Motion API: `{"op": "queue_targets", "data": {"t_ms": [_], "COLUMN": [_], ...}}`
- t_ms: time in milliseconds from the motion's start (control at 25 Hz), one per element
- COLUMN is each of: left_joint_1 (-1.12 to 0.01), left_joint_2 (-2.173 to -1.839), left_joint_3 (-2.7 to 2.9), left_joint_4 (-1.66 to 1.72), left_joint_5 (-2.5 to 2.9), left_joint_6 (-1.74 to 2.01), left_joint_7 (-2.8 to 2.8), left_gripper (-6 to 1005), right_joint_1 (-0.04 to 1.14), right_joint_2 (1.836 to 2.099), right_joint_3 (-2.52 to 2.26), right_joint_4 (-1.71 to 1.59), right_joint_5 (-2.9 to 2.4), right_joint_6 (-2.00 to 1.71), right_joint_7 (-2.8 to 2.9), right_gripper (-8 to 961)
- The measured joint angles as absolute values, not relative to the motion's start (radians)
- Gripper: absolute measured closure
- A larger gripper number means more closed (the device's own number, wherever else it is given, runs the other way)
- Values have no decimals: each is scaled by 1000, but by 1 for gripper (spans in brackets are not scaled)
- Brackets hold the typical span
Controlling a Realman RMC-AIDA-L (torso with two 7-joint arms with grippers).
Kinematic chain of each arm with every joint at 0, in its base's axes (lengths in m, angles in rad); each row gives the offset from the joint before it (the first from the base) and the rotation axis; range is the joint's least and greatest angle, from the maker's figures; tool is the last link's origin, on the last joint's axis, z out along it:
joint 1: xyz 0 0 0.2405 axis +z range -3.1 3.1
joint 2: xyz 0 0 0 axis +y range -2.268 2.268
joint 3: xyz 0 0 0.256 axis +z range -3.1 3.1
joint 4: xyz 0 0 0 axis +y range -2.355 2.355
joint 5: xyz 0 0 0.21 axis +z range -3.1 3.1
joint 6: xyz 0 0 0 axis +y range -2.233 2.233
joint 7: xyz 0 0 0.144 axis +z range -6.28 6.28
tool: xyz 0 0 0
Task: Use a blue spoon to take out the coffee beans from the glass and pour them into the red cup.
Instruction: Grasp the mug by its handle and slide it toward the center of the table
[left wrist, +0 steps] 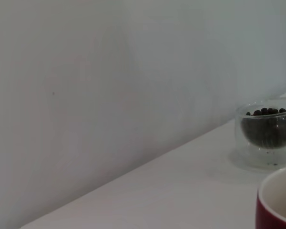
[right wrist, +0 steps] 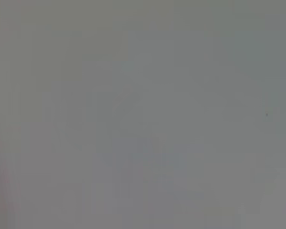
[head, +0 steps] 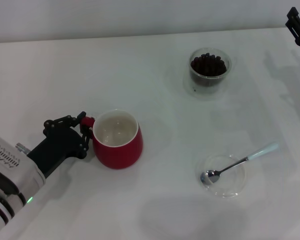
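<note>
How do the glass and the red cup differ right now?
The glass is clear and holds coffee beans; the red cup is opaque and looks empty. The glass is smaller. The glass stands untouched; the left gripper is at the red cup's handle. Both stand upright on the table.

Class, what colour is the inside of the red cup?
White, clearest in the head view: red cup.

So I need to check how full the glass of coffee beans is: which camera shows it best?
The head view: the glass is seen whole from above, with the coffee beans heaped inside. The left wrist view shows the glass from the side, cut off at the picture's edge. The right wrist view shows none of it.
</note>
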State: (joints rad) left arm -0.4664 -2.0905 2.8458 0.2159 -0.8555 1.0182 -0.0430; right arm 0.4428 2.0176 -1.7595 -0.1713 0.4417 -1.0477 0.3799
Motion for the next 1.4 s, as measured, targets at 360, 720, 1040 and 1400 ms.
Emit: {"op": "queue_targets", "data": {"t_ms": [360,720,1040,1400], "left_joint_1": [-463,-460,-443,-376], "left_joint_2": [-2088,-2087,-2085,-2082], "left_joint_3": [2837,2830,2830,2832], "left_joint_4": [218,216,216,217], "left_joint_5": [-862,-865,-865,-859], "left_joint_6": [1025,1028,1036,1127], "left_joint_7": [-43,-43,-43,-43], "left_gripper": [700,285,278,277], "right_joint_1": [443,445,445,442], "right_joint_2": [2017,2017,2018,2020], "right_joint_3": [-1759,-1757,-1758,-1758], "right_joint_4": [-169,-170,-171,-172], "right_joint_5": [442,442,442,442], "right_joint_6": [-1048,-1048,-1048,-1048], "right_joint_7": [379,379,380,382], "right_gripper": [114,115,114,115]}}
